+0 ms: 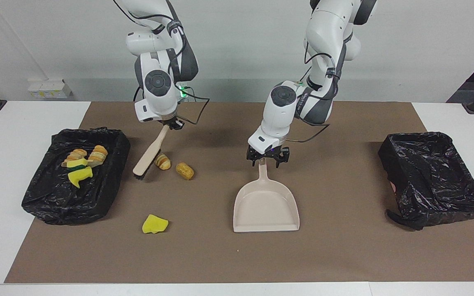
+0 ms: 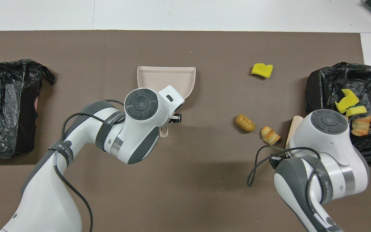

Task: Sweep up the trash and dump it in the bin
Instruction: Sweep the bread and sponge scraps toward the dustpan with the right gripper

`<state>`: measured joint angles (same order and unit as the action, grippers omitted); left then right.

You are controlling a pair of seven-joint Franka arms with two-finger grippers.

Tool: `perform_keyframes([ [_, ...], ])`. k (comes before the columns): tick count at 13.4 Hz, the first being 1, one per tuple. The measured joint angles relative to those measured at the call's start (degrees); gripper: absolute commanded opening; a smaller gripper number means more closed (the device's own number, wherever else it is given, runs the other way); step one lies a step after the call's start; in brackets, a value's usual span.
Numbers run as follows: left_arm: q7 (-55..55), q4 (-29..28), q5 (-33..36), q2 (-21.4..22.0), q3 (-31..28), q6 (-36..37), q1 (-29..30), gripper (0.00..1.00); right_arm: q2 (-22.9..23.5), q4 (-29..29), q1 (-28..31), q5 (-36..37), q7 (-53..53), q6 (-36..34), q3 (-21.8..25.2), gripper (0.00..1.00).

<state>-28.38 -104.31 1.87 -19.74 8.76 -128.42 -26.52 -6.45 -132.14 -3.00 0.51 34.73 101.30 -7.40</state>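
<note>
step: sweeping | right pincer [image 1: 173, 124] pinching brush [image 1: 147, 155], upper left | left pincer [image 1: 267, 158] closing on dustpan [image 1: 266, 205] handle, centre | trash [image 1: 163, 161] loose beside brush | next: brush lumps panward

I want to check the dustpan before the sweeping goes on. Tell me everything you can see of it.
The dustpan is beige, plastic by its look, with a flat scoop, low side walls and a straight handle. It lies flat on the brown mat, empty, mid-table, its open edge pointing away from the robots and its handle toward them. The left gripper is down at the handle's end. No scrap touches it.
</note>
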Motion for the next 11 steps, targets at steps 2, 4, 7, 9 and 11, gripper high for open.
perform_keyframes([
  [2, 5.29, 0.08, 0.12, 0.00, -0.15, 0.00, 0.10, 0.00, -0.91, -1.45, -1.59, -1.71, -0.07, 0.73, -0.39, 0.00],
  [4, 15.62, 0.56, 0.13, 0.16, -0.48, -0.01, 1.25, 0.00, -1.03, -1.72, -5.36, -2.53, 0.01, 2.92, -0.49, 0.00],
  [7, 34.02, 0.83, 0.17, 1.93, -0.69, 1.07, 4.81, 0.00, -0.93, -1.49, -9.62, -4.22, 0.44, 8.46, -0.82, 0.00],
  [9, 48.06, 0.88, 0.20, 3.69, -0.78, 4.92, 6.77, 0.00, -0.12, 0.34, -10.92, -7.67, 0.44, 9.57, -0.93, 0.00],
  [11, 58.83, 0.92, 0.20, 5.70, -0.88, 12.21, 8.48, 0.00, 1.30, 3.31, -12.27, -9.51, 0.45, 9.45, -1.03, 0.00],
])
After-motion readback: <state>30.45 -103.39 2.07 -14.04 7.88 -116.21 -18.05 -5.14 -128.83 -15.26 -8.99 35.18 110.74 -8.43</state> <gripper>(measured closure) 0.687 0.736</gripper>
